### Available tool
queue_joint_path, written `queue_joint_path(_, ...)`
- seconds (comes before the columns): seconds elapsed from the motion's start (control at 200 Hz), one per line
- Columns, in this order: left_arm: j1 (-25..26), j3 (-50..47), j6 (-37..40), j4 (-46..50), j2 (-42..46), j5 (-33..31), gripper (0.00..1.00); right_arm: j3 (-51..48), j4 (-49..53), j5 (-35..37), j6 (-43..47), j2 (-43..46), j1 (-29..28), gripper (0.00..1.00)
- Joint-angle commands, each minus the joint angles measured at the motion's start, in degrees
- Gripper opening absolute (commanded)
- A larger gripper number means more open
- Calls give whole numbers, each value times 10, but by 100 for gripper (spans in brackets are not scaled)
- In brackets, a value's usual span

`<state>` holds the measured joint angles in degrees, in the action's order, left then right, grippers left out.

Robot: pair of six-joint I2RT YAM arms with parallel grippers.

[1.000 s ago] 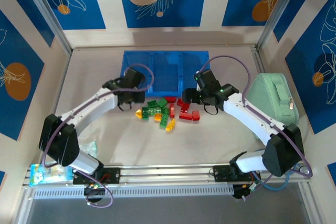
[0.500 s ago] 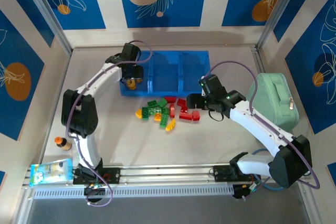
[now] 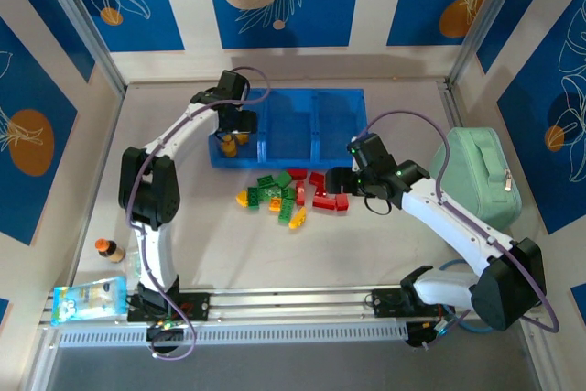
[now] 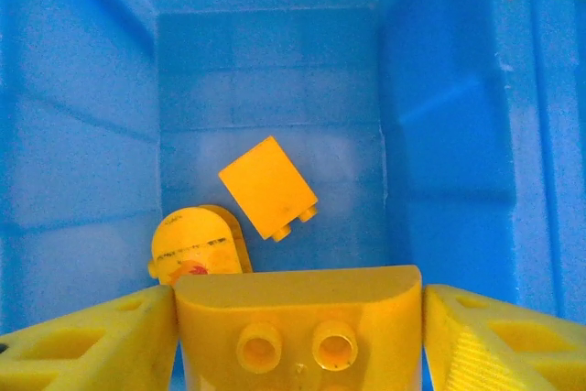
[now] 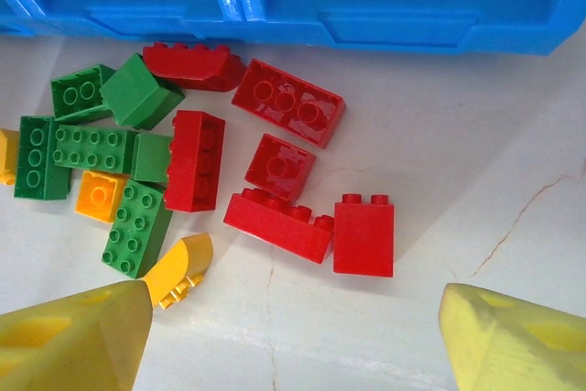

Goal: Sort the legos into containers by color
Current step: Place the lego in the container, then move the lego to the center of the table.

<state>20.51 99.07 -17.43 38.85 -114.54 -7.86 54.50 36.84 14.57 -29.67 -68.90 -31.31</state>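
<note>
The blue tray (image 3: 293, 92) lies at the back of the table. My left gripper (image 3: 234, 135) hangs over its left compartment. In the left wrist view a yellow lego (image 4: 298, 336) sits studs-up between the left gripper's (image 4: 298, 292) fingers, which stand open with thin slivers of blue on both sides. Below it lie a yellow brick (image 4: 268, 188) and a rounded yellow piece (image 4: 195, 244). My right gripper (image 5: 295, 288) is open and empty above the right end of the red legos (image 5: 363, 235). Green legos (image 5: 87, 148) and a curved yellow lego (image 5: 180, 267) lie left of them.
The loose pile (image 3: 288, 194) lies just in front of the tray wall (image 5: 394, 20). A mint-green zippered case (image 3: 476, 176) sits at the right. A small bottle (image 3: 108, 249) and a packet (image 3: 89, 299) lie at the near left corner.
My left arm swung from the pile up to the tray's left compartment, carrying a yellow lego, and its fingers have widened. My right gripper shifted slightly right over the red legos.
</note>
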Motion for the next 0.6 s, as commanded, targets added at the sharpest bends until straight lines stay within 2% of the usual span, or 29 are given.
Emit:
queue_joint_path(0.0, -6, 12, 7, 5, 37, 12, 71, 1, 1, -15, -5, 1, -11, 82)
queue_joint_path(0.325, -6, -21, 8, -7, 106, 15, 75, 31, 7, -1, -3, -31, -52, 81)
queue_joint_path(0.595, -6, -177, -21, -65, 239, 33, 74, 72, 13, 4, -5, -97, -102, 73)
